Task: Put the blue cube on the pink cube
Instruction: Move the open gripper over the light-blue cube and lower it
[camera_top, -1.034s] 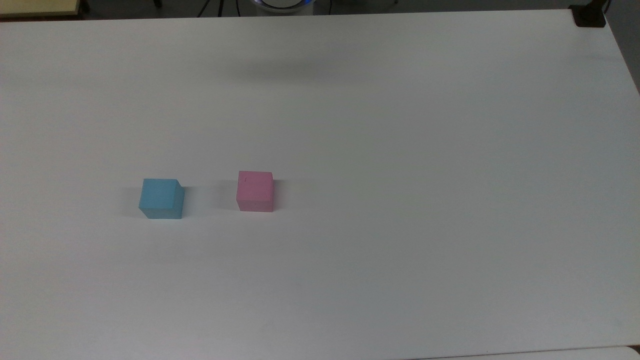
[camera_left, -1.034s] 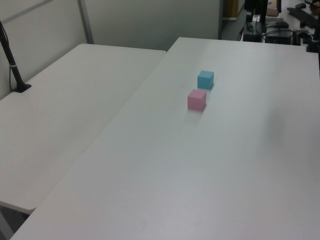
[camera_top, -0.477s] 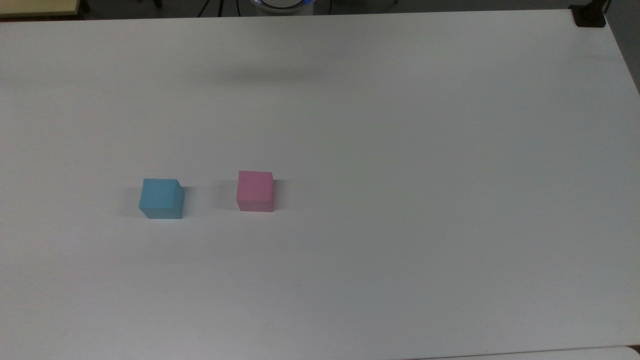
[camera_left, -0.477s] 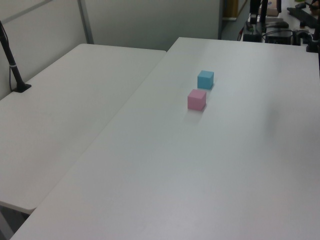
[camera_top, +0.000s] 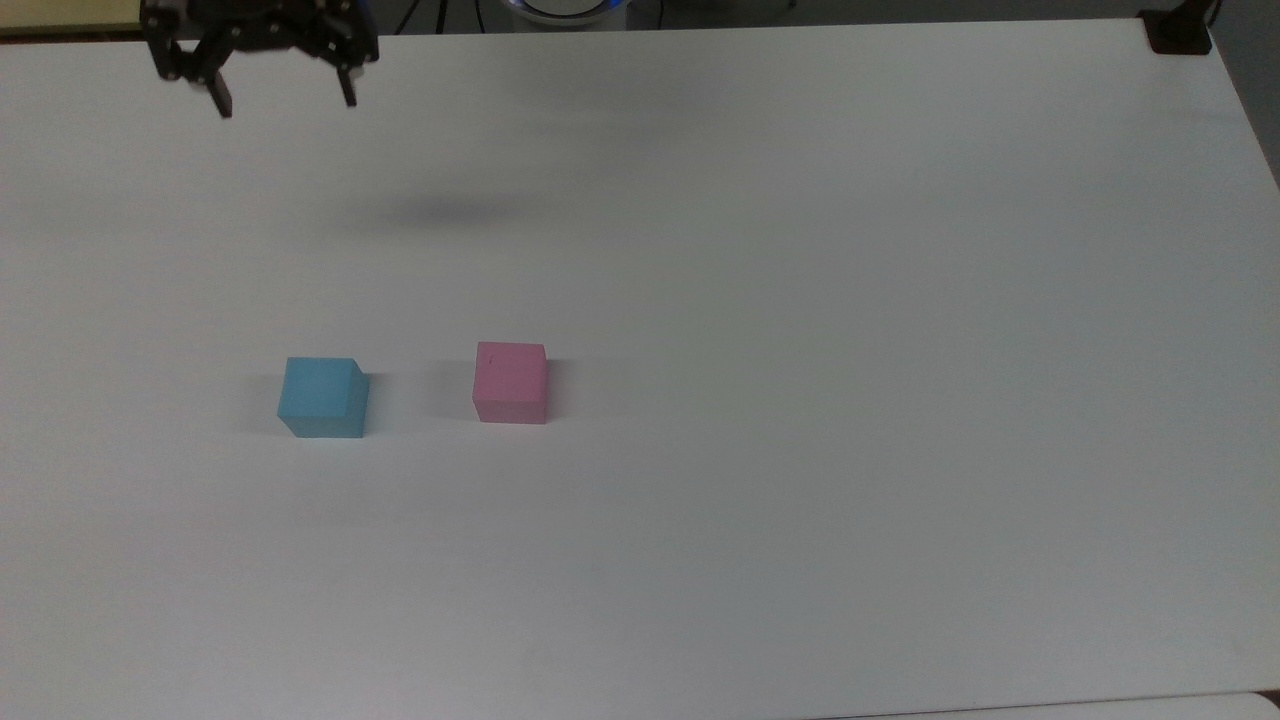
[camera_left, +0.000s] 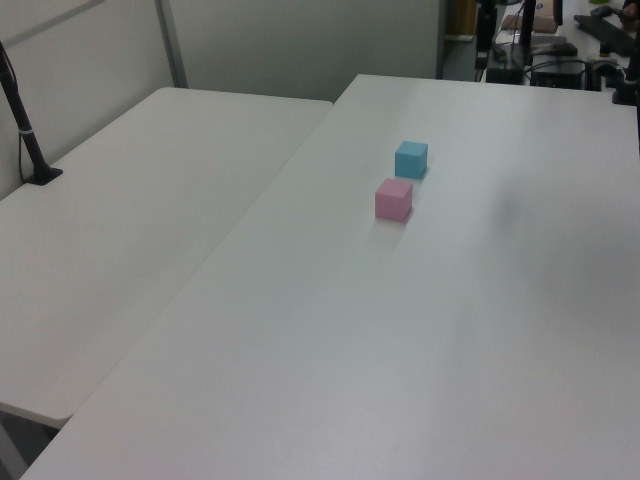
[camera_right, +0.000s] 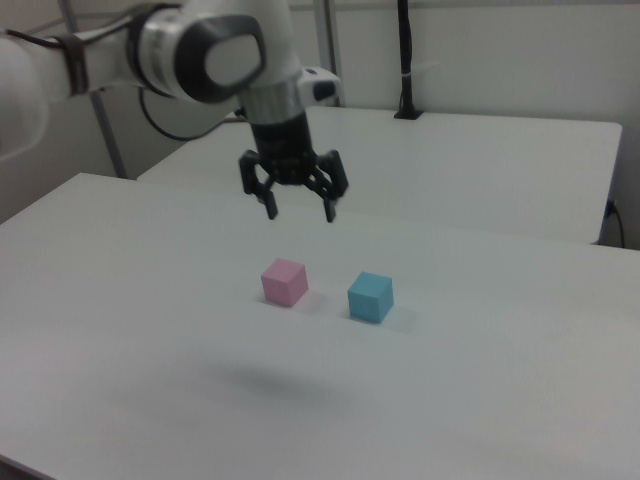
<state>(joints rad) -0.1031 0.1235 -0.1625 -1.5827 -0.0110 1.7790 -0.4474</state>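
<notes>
- Blue cube (camera_top: 322, 397) sits flat on the white table (camera_top: 800, 400), toward the top view's left and a little below the table's middle; nothing touches it.
- Pink cube (camera_top: 511, 382) stands near it on the top view's right, with a strip of bare table between the two (apart, not touching). A tiny dark speck marks its top face near the far left corner.
- In the left view the blue cube (camera_left: 411, 159) lies just beyond the pink cube (camera_left: 393, 199); in the right view the order is pink cube (camera_right: 284, 282) on the right view's left, blue cube (camera_right: 370, 296) on the right view's right.
- My gripper (camera_top: 284, 98) hangs at the top view's upper left, over the far edge of the table and well apart from both cubes.
- In the right view my gripper (camera_right: 300, 211) is in the air above and nearer the camera than the cubes, pointing straight down, roughly in line with the gap between them (height above the table is plain from the soft shadow on the table nearer the camera).
- Fingers (camera_right: 270, 207) spread wide, with clear space between them; I hold nothing.
- A second white table (camera_left: 130, 220) adjoins on the left view's left, with a black post (camera_left: 25, 130) at its far edge.
</notes>
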